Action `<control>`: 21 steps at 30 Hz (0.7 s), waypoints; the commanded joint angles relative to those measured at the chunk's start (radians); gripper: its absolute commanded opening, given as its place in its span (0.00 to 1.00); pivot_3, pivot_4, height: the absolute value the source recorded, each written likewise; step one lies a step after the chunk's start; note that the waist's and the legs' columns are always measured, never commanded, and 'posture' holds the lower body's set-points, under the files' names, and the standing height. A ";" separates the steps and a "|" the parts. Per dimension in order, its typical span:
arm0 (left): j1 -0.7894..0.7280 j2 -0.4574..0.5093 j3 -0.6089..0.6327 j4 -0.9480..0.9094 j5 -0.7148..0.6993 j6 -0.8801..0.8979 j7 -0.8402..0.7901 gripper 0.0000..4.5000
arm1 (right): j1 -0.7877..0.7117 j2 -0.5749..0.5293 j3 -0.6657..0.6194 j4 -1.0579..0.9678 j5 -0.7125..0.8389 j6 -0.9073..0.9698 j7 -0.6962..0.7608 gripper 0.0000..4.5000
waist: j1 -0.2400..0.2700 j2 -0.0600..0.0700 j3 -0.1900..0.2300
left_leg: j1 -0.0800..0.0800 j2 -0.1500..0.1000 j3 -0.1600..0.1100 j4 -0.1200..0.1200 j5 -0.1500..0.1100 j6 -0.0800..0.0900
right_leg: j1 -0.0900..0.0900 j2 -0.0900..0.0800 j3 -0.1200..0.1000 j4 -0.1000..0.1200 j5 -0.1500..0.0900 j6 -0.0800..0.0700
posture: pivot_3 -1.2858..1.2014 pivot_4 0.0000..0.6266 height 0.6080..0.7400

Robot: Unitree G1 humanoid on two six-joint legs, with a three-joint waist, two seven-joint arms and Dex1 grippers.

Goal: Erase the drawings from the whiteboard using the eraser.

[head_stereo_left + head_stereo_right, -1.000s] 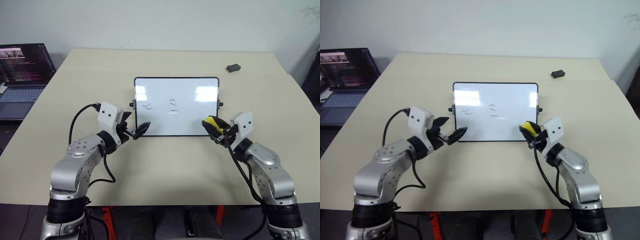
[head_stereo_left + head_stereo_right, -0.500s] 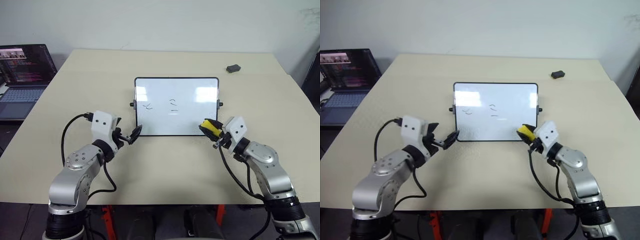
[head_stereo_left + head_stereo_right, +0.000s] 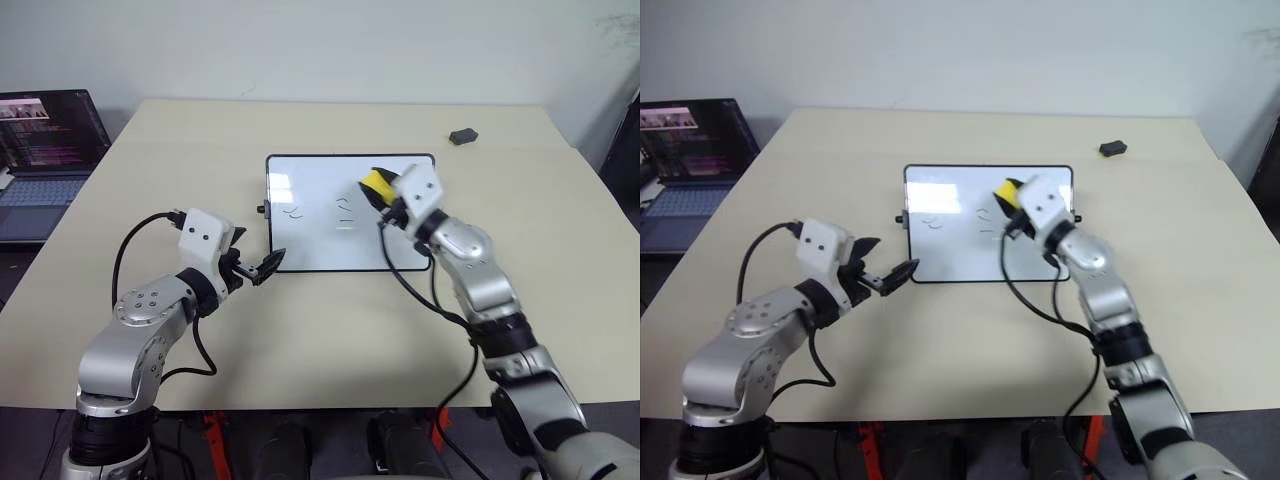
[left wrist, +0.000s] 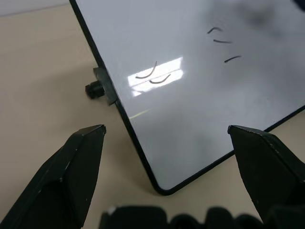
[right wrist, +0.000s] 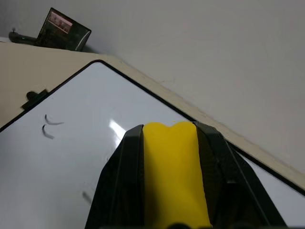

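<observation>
From the head views, we are holding the eraser (image 3: 375, 184) clenched between the fingers of the right gripper (image 3: 385, 192), poised over the upper middle of the whiteboard (image 3: 310, 245), which is propped up at an angle on the worktop (image 3: 330, 320). The drawings (image 3: 345, 211) are sitting just beside the eraser, with a second group (image 3: 294, 212) nearer the board's left edge. The left gripper (image 3: 262, 267) is hovering at the board's near left corner with its fingers spread and empty. If we are pressing down while that corner is unpinned, the board is likely sliding under the stroke.

In the left wrist view, the open fingers (image 4: 78, 162) are straddling the corner of the frame without touching it, and the squiggles (image 4: 152, 76) are lying untouched beyond.

In the right wrist view, the yellow block is sitting squarely between the black fingers (image 5: 121, 171), tilted above the glossy surface. We are judging that lowering it at this tilt risks only an edge of the felt meeting the board, smearing the marks rather than lifting them
</observation>
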 commanded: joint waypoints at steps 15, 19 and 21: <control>-0.033 0.022 0.008 -0.025 -0.008 0.021 -0.002 1.00 | 0.040 0.038 0.133 0.388 -0.147 -0.112 0.048 0.25 | -0.004 0.000 -0.001 | 0.023 0.001 0.000 0.000 0.000 0.001 | 0.023 0.001 0.000 0.001 0.000 -0.001 | 0.52 0.24 1.00; -0.045 0.023 0.000 -0.019 -0.007 0.023 -0.006 1.00 | 0.069 0.026 0.151 0.355 -0.167 -0.157 0.046 0.25 | -0.007 0.000 -0.001 | 0.036 0.001 0.000 0.000 0.001 0.002 | 0.035 0.001 0.001 0.000 -0.004 0.003 | 0.52 0.24 1.00; -0.051 0.024 -0.005 -0.013 -0.006 0.021 -0.009 1.00 | 0.060 0.026 0.130 0.315 -0.150 -0.217 0.034 0.25 | -0.007 0.000 -0.001 | 0.036 0.001 0.000 0.000 0.002 0.003 | 0.035 0.001 0.002 0.000 -0.004 0.003 | 0.52 0.24 1.00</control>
